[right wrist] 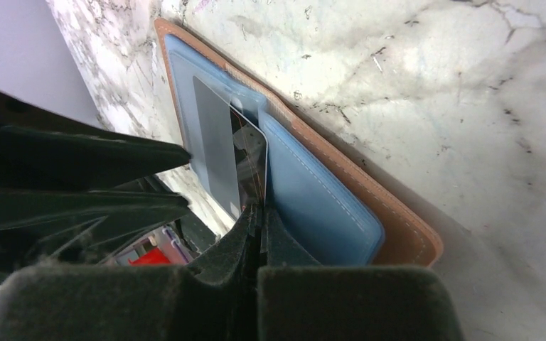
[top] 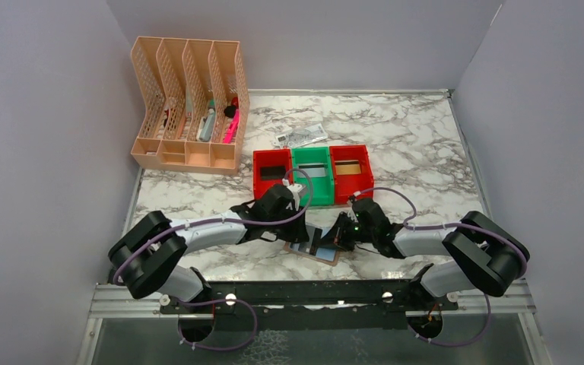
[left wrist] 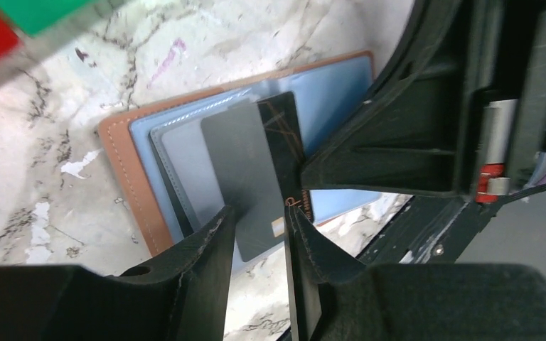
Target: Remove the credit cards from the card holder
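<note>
Progress: partway at best. Mid-table (top: 426, 152), the left red bin (top: 257, 175), green bin (top: 315, 199) and right red bin (top: 334, 175) each show a flat piece on the floor (dark, pale, tan). These may be cards already out, but they are too small to be sure. The card holder (right wrist: 327, 202) lies open and flat at the near edge between the two arms, inner side up. The left claw (left wrist: 256, 220) sits low at its end with jaws a narrow way apart and the card's grey part (left wrist: 245, 177) showing in the gap; cannot tell whether the pads touch it. The right claw (right wrist: 259, 217) is closed tight, tips down on the holder by the fold, at the edge of the card's dark part (left wrist: 284, 131). It reads as a hold-down, with nothing visibly pinched. The card is part grey, part dark, and is partly slid from a see-through pocket. It overhangs the holder's edge but is not free, so at least one is left to pull. Materials: the table is smooth, white with grey marble veining. The file rack (top: 186, 106) is peach plastic lattice with four slots. The bins are rigid and boxy. The holder has a tan leather-like rim, stitched, with rounded corners and soft blue-grey panels. The claws are matte black with wedge-shaped fingers. The card is thin and stiff: the grey part dull with a small chip patch, the dark part glossy with fine gold lines. A paper note (top: 300, 135) lies crumpled behind the bins.
</note>
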Controlling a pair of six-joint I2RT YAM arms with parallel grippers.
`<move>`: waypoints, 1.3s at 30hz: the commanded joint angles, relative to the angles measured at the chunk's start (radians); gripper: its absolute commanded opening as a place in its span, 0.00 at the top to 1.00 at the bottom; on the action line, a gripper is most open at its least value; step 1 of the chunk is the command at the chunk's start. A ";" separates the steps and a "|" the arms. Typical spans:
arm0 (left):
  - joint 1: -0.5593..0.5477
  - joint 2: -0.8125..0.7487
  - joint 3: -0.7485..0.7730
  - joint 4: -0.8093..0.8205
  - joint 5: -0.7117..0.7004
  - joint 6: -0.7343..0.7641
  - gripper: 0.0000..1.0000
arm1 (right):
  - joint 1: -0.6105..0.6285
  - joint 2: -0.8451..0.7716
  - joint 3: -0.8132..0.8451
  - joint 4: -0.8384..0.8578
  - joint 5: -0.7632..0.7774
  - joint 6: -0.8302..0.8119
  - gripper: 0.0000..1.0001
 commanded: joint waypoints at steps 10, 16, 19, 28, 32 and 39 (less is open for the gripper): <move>-0.027 0.120 0.007 -0.094 -0.067 -0.026 0.72 | 0.001 0.013 0.001 -0.016 0.043 0.000 0.93; -0.035 0.127 0.015 -0.105 -0.072 -0.018 0.75 | 0.001 0.041 -0.011 0.053 0.042 0.047 0.82; -0.039 0.126 0.013 -0.105 -0.070 -0.017 0.76 | 0.001 0.069 -0.017 0.093 0.042 0.068 0.79; -0.041 0.112 0.019 -0.128 -0.098 -0.014 0.76 | 0.001 0.045 -0.052 0.104 0.064 0.084 0.92; -0.041 0.117 0.026 -0.134 -0.111 -0.012 0.76 | 0.000 -0.026 -0.051 0.015 0.066 0.040 0.95; -0.041 0.134 0.038 -0.135 -0.104 -0.011 0.76 | 0.000 -0.094 -0.080 -0.049 0.076 0.031 0.94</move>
